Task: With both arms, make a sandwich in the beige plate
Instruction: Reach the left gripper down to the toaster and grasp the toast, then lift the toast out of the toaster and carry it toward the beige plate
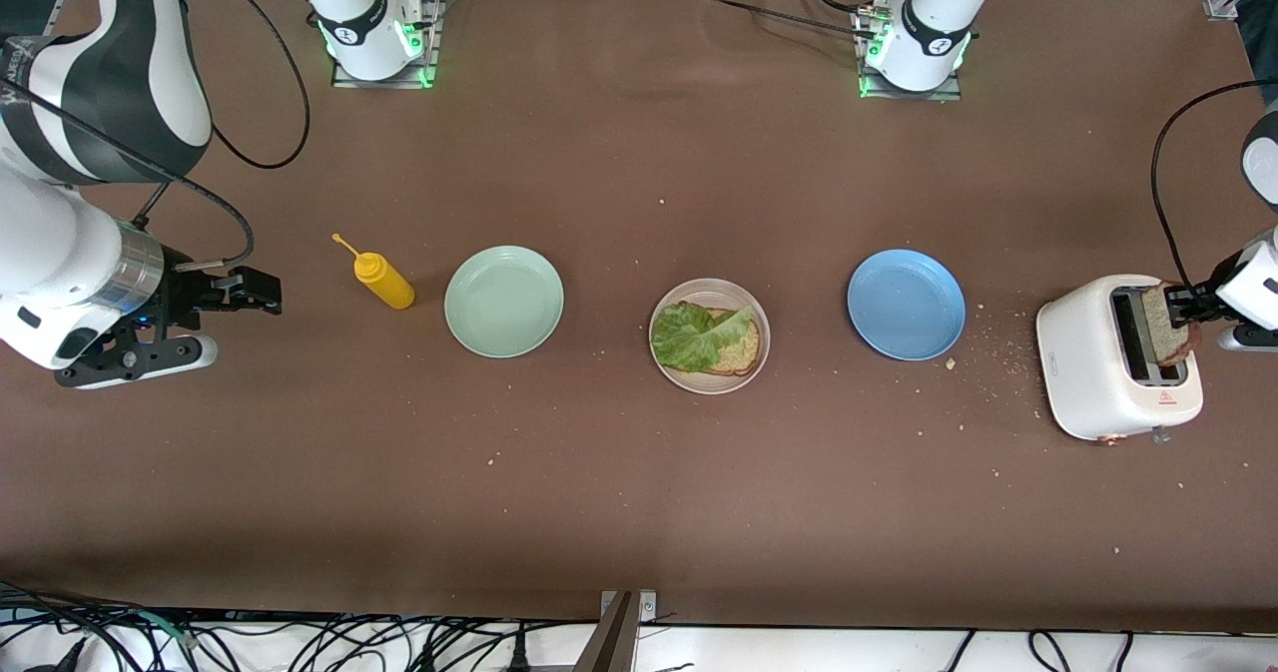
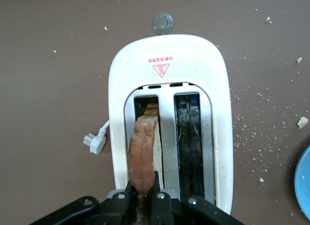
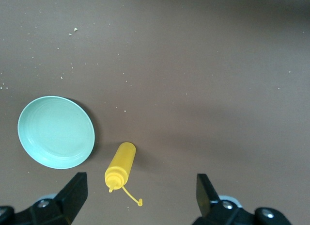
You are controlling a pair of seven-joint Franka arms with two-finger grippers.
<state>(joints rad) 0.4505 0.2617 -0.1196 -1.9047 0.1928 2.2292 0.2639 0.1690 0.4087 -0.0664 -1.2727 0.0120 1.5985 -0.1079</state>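
Observation:
The beige plate (image 1: 702, 383) sits mid-table with one brown bread slice (image 1: 745, 351) on it and a crinkled green lettuce leaf (image 1: 693, 338) over that slice. A second bread slice (image 1: 1164, 325) (image 2: 143, 147) stands upright in a slot of the white toaster (image 1: 1103, 377) (image 2: 164, 55) at the left arm's end. My left gripper (image 1: 1190, 308) (image 2: 143, 182) is shut on this slice's crust edge, above the toaster. My right gripper (image 1: 268, 293) (image 3: 140, 196) waits open and empty over the table at the right arm's end, next to the yellow bottle.
A yellow squeeze bottle (image 1: 384, 282) (image 3: 121, 164) lies on its side beside a mint-green plate (image 1: 504, 302) (image 3: 55, 132). A blue plate (image 1: 906, 305) (image 2: 304, 186) lies between the beige plate and the toaster. Crumbs dot the table around the toaster.

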